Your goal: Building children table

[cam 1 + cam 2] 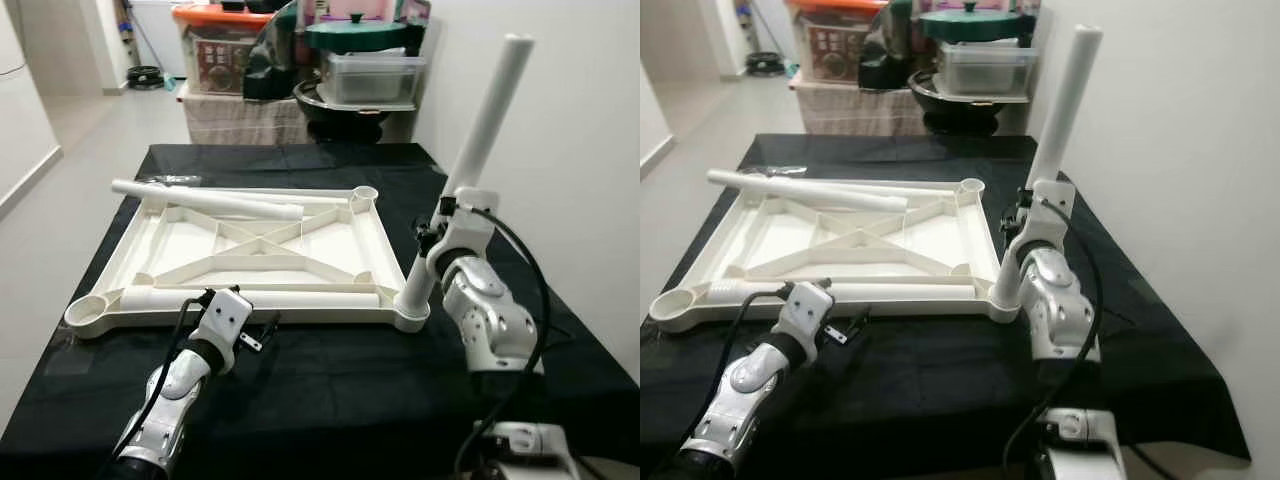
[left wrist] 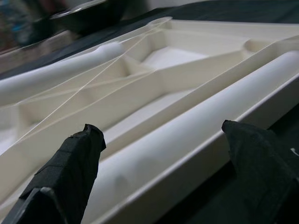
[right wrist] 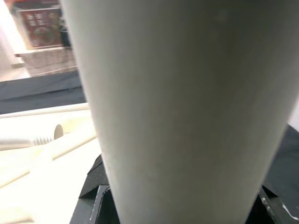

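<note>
While the right gripper [image 1: 440, 225] clamps the leg [image 1: 470, 170] low, the left gripper [image 2: 163, 172] gapes; light, stiff, slick plastic, best held near the socket.

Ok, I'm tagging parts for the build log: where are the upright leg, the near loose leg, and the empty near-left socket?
upright leg [image 1: 487, 115], left eye view, mid shaft above the right gripper.
near loose leg [image 1: 300, 298], left eye view, middle of the tube lying along the near rim.
empty socket [image 1: 86, 312], left eye view, round corner cup's rim.
</note>
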`<state>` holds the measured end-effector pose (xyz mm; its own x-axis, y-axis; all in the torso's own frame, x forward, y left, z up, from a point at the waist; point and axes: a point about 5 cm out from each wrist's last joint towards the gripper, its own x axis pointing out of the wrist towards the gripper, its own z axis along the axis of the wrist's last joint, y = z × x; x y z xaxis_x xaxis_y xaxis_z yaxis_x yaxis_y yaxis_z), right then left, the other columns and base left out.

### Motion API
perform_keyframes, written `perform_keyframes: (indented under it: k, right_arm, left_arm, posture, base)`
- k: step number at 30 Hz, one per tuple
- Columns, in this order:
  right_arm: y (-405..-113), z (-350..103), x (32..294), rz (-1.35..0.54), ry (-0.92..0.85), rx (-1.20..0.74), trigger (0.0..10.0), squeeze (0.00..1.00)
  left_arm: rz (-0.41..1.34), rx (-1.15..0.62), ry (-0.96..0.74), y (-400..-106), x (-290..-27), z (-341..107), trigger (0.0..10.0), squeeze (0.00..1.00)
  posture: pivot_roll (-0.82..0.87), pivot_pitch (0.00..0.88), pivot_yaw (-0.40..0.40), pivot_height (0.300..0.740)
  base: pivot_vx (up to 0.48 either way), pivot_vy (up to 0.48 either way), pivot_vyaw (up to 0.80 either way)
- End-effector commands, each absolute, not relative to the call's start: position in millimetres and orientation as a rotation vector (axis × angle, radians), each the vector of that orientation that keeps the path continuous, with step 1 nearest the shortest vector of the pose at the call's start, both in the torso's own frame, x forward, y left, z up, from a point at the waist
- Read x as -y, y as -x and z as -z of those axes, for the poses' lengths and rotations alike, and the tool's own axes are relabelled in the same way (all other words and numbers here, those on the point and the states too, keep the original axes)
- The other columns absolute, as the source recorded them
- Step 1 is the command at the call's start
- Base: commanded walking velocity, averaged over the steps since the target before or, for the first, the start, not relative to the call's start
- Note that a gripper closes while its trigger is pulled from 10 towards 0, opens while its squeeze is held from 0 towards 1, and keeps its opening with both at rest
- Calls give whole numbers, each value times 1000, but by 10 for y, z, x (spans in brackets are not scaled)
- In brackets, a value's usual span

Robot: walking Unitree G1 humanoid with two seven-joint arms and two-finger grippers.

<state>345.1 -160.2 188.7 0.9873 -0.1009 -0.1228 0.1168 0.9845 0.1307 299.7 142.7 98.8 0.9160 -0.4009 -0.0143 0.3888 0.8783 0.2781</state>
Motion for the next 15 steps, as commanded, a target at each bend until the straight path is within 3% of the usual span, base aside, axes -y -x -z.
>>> perform_keyframes:
  k: [1, 2, 3, 4, 5, 10, 15]
  right_arm:
    - [-3363, -1452, 1555, 114, -170, -358, 8667, 0]
    - [-3371, -1473, 1517, 91, -176, -345, 10000, 0]
    - [-3378, -1506, 1505, 82, -177, -318, 10000, 94]
    - [-3382, -1530, 1506, 82, -176, -297, 10000, 94]
    - [-3387, -1572, 1504, 62, -183, -272, 10000, 1000]
    - [-3438, -1658, 1498, 87, -191, -229, 10000, 1000]
    - [-3369, -1803, 1734, 110, -108, -139, 10000, 1000]
  left_arm:
    - [430, 32, -284, -2993, -1388, -965, 10000, 0]
    - [430, 31, -282, -2995, -1380, -964, 10000, 0]
    - [430, 31, -281, -2996, -1375, -963, 10000, 0]
    - [430, 31, -280, -2997, -1372, -963, 10000, 0]
    - [430, 31, -280, -2995, -1372, -960, 10000, 0]
    - [428, 29, -278, -2989, -1374, -953, 10000, 0]
    - [421, 26, -273, -2976, -1376, -938, 10000, 0]
  posture:
    - [6, 0, -58, 740]
    - [4, 0, -60, 740]
    - [4, 0, -60, 740]
    - [4, 0, -60, 740]
    - [4, 0, -60, 740]
    - [-2, 0, -63, 740]
    - [-6, 0, -71, 740]
  base:
    - [0, 0, 0]
    - [0, 0, 0]
    - [0, 0, 0]
    - [0, 0, 0]
    - [0, 0, 0]
    - [0, 0, 0]
    - [0, 0, 0]
